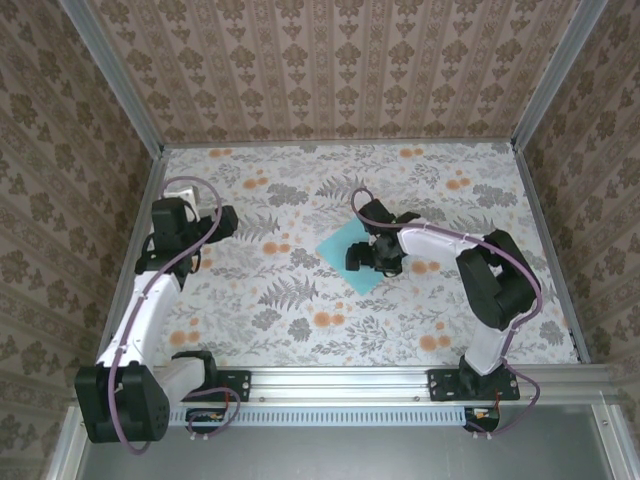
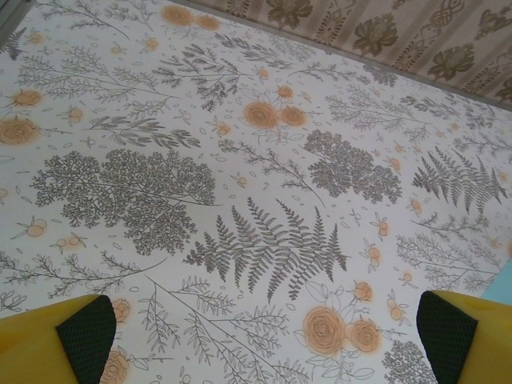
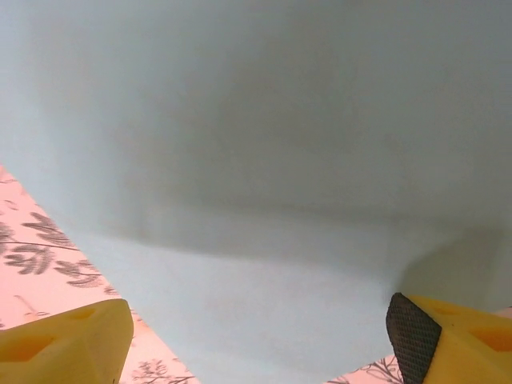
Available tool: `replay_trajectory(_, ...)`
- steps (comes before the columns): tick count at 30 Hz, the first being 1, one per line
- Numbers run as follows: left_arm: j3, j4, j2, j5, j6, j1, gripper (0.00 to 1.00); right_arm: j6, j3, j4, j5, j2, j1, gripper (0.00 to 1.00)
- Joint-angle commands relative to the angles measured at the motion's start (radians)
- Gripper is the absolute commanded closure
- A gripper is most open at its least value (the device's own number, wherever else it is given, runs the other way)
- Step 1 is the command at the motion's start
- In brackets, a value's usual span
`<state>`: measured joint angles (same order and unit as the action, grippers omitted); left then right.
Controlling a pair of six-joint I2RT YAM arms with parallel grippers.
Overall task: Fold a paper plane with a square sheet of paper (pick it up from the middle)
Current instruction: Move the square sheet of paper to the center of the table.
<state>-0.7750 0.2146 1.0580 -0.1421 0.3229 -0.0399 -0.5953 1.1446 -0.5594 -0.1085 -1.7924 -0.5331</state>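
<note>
Where the left arm reaches out over the left side of the table (image 1: 300,190), we note the left gripper (image 1: 218,222) hanging above bare floral cloth, jaws spread wide, nothing between them. Its wrist view shows the dark pads (image 2: 88,332) framing fern and rose print, with a sliver of the square sheet of paper (image 2: 504,288) at the far right edge. Toward centre, the sheet (image 1: 338,250) lies flat on the table, turned like a diamond; we make out no crease. Over its right part sits the right gripper (image 1: 368,258), low and close. From that wrist the turquoise surface (image 3: 256,160) runs just beneath the yellow fingers, which stand well apart with nothing pinched. We judge this to be the opening step: the pick-up from the middle, not yet made. The next move calls for settling onto the sheet's centre and drawing the pads together so thin paper buckles up between them instead of skidding across the cloth. No brand, label or writing is readable anywhere.
</note>
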Motion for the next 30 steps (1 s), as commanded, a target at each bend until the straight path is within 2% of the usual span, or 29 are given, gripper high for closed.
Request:
replay_trajectory(1, -0.041, 0.046, 0.017, -0.053, 0.027, -0.013, 0.0, 0.01, 0.118, -0.051, 0.013, -0.046, 0.007, 0.14)
replay_trajectory(10, -0.047, 0.068, 0.034, -0.051, 0.021, -0.025, 0.0, 0.057, 0.36, -0.085, 0.068, -0.251, 0.057, 0.14)
replay_trajectory(14, -0.052, 0.078, 0.036, -0.051, 0.022, -0.028, 0.0, 0.061, 0.396, -0.086, 0.099, -0.281, 0.074, 0.14)
replay_trajectory(21, -0.048, 0.082, 0.04, -0.06, 0.021, -0.043, 0.0, 0.017, 0.346, -0.127, 0.118, -0.295, 0.114, 0.14)
replay_trajectory(27, -0.056, 0.098, 0.043, -0.054, 0.019, -0.047, 0.0, -0.063, 0.202, -0.153, 0.185, -0.215, 0.131, 0.11)
replay_trajectory(30, -0.052, 0.098, 0.045, -0.056, 0.022, -0.05, 0.0, -0.155, 0.089, -0.152, 0.199, -0.138, 0.137, 0.11)
